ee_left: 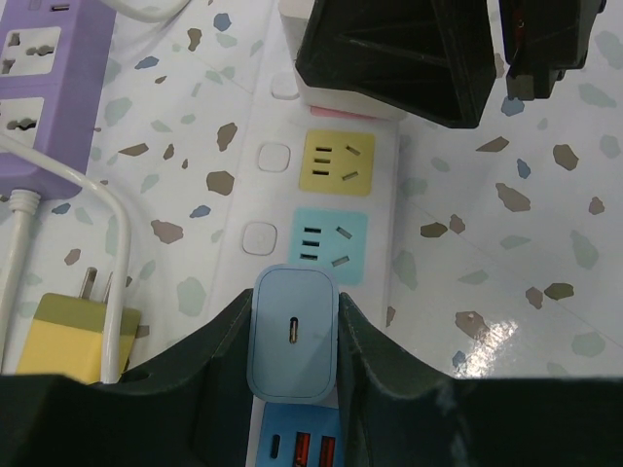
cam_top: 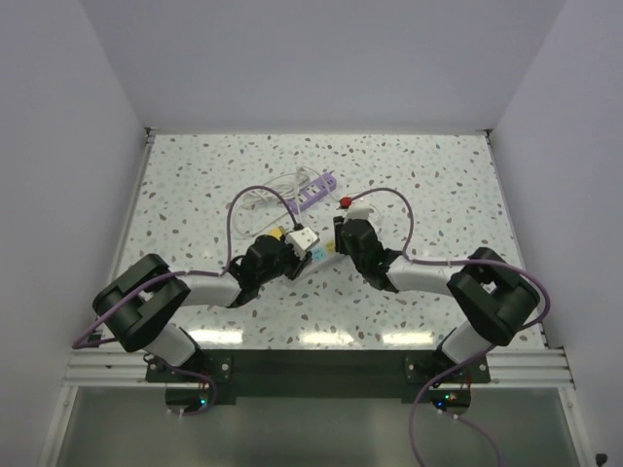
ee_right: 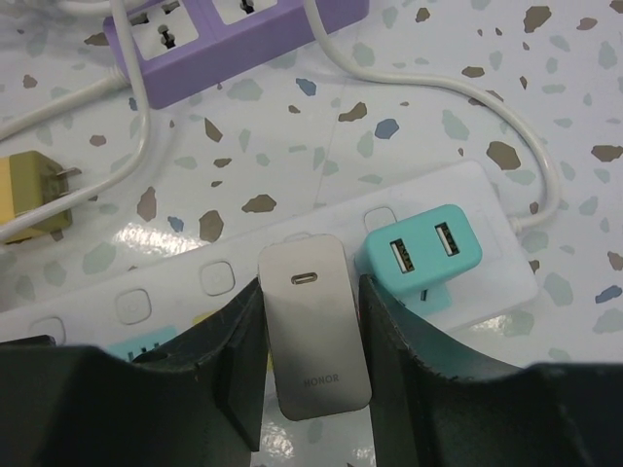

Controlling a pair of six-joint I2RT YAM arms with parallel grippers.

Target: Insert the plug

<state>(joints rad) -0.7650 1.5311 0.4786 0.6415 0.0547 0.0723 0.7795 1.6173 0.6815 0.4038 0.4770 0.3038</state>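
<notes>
The plug in my left gripper (ee_left: 295, 321) is a light blue charger (ee_left: 294, 336); the gripper is shut on its sides. It sits over the white power strip (ee_left: 243, 195), just below the cyan socket (ee_left: 329, 243) and the yellow socket (ee_left: 339, 162). Its prongs are hidden. My right gripper (ee_right: 311, 311) hugs a grey charger (ee_right: 313, 331) standing on the same strip (ee_right: 467, 195), beside a teal two-port charger (ee_right: 419, 251). From above, both grippers (cam_top: 292, 248) (cam_top: 343, 226) meet over the strip (cam_top: 321, 255) at mid-table.
A purple power strip (cam_top: 316, 190) (ee_right: 224, 29) lies behind the white one, its white cable (ee_right: 487, 107) looping round. A loose yellow plug (ee_left: 68, 341) (ee_right: 34, 195) lies to the left. The right arm's black housing (ee_left: 389, 58) hangs close ahead of my left gripper.
</notes>
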